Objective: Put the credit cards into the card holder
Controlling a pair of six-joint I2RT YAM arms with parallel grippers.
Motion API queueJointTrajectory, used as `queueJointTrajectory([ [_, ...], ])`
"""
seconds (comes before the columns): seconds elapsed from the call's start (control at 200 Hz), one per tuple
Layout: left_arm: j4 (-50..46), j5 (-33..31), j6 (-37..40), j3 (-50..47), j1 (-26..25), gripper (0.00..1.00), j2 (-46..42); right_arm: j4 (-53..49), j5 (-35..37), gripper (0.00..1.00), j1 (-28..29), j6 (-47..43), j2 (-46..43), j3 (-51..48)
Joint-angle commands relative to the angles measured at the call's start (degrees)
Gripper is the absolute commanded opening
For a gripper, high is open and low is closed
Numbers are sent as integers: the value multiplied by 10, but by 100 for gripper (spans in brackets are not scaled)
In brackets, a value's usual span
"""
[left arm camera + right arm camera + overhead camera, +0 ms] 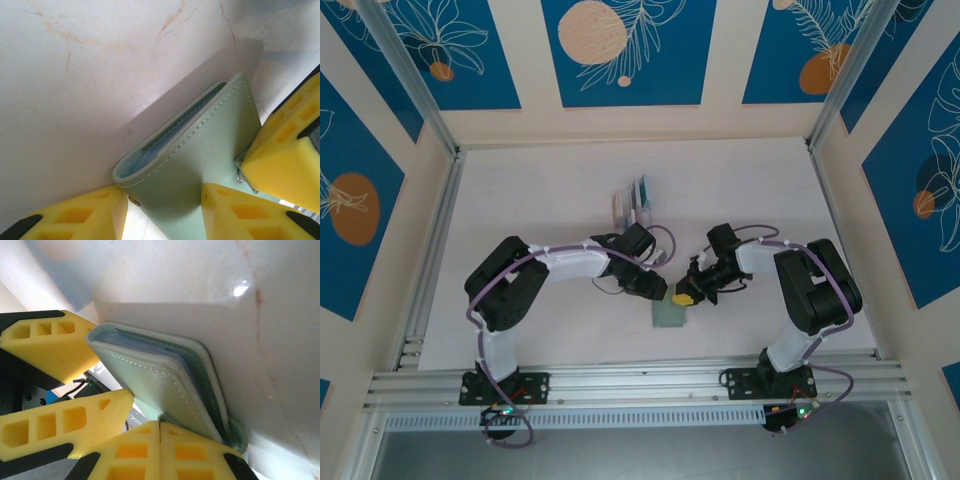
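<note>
Likely step: opening card holder (pixel 670 316), centre frame. Left gripper (pixel 162 194) grasps folded body. Right gripper (pixel 159 425) clenched, apparently on snap tab (pixel 240 167). Next: peel cover open, then fetch credit cards (pixel 636 203), upper centre.

The left arm (pixel 565 262) and right arm (pixel 815 285) are built from bulky black joints and white links. Lilac cables (pixel 475 320) are looped along them. The bases (pixel 500 387) are black. The fingers (pixel 75 215) are moulded in yellow, with hollow cells and black backing.
</note>
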Motion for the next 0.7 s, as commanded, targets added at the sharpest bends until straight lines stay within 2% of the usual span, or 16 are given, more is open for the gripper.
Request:
queueJointTrajectory([
  [0.0,3,-6,-2,-2,-6,43,19,-33,74,0,18,-11,7,-20],
  [0.22,0,-7,-3,1,-6,43,21,-25,113,0,36,-2,-2,-36],
  [0.695,2,-10,-10,3,-5,43,41,-32,120,0,44,-3,-61,-53],
])
